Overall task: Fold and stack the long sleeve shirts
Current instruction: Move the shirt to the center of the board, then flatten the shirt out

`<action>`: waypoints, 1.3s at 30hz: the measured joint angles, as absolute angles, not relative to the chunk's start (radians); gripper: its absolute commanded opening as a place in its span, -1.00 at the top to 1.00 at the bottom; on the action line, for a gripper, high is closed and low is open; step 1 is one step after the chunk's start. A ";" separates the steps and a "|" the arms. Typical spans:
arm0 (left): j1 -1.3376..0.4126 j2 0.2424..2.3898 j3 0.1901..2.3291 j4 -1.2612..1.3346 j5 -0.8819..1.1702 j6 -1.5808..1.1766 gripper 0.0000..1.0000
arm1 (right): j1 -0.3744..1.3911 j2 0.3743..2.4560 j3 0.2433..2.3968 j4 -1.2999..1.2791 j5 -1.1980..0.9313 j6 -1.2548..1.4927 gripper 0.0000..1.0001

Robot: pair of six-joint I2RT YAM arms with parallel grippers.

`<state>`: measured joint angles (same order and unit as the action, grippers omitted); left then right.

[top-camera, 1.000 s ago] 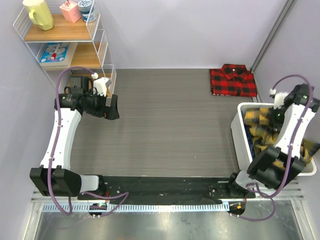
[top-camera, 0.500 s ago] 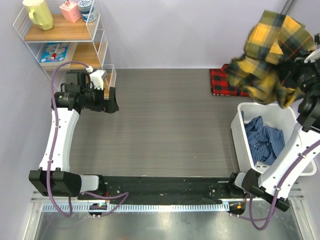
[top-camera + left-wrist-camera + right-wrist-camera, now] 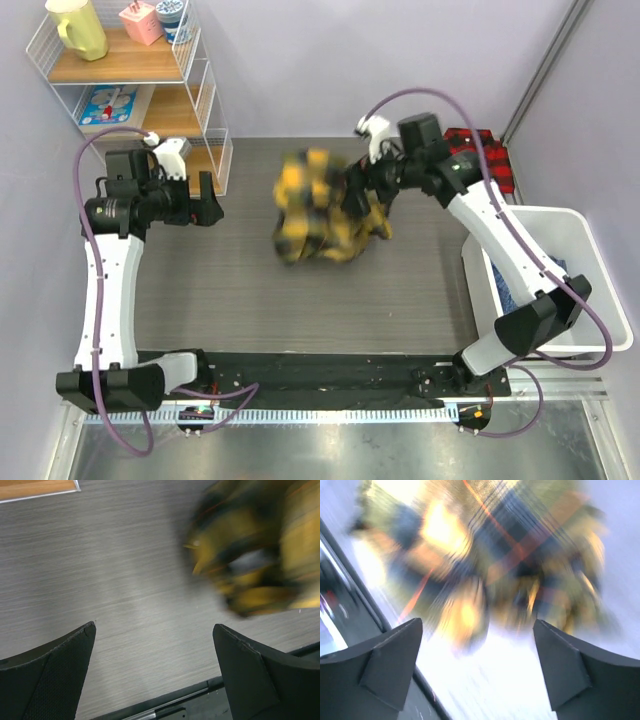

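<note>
1. Grey tabletop (image 3: 400,290): your yellow shirt (image 3: 320,210) shows as a blurred bunch at mid-surface, presumably where folding room is widest.
2. Right hand (image 3: 362,200), just beside it: spread wide, empty.
3. Left hand (image 3: 205,200): wide open, empty, well apart from the shirt.

I have one shirt (image 3: 315,215) centred between left gripper (image 3: 208,198) and right gripper (image 3: 365,198), the other shirt (image 3: 495,166) behind the bin (image 3: 570,213), far right.
</note>
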<state>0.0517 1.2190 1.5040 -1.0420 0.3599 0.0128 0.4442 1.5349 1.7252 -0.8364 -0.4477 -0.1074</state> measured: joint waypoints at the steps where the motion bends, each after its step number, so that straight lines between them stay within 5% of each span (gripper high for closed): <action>1: 0.054 1.196 1.485 -1.045 0.363 0.022 -1.00 | 0.459 1.534 1.689 -0.857 -0.424 -0.138 -0.99; 13: -0.006 1.132 1.139 -1.078 0.514 0.276 -1.00 | 0.384 1.556 1.398 -0.877 -0.315 -0.274 -0.99; 22: -0.197 1.579 1.379 -0.891 0.459 0.274 -1.00 | 0.262 1.903 1.562 -0.785 -0.398 -0.210 -0.98; 27: -0.212 1.855 1.593 -0.839 0.454 0.263 -0.99 | 0.268 1.967 1.615 -0.771 -0.466 -0.183 -0.64; 28: -0.212 1.894 1.622 -0.842 0.461 0.263 -1.00 | 0.271 1.971 1.620 -0.768 -0.480 -0.180 -0.25; 29: -0.214 1.929 1.645 -0.843 0.468 0.266 -0.95 | 0.273 1.971 1.620 -0.766 -0.490 -0.181 -0.09; 34: -0.231 1.963 1.648 -0.870 0.476 0.277 0.31 | 0.278 1.971 1.621 -0.773 -0.531 -0.197 0.97; 36: -0.242 1.963 1.648 -0.876 0.471 0.285 0.72 | 0.275 1.971 1.623 -0.783 -0.540 -0.214 0.98; 39: -0.245 1.961 1.648 -0.901 0.468 0.298 1.00 | 0.257 1.970 1.629 -0.812 -0.550 -0.233 0.98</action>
<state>-0.2447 1.9606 1.6482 -0.9012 0.4683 0.2981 0.2573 1.9701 1.6287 -0.8120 -0.5495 -0.2333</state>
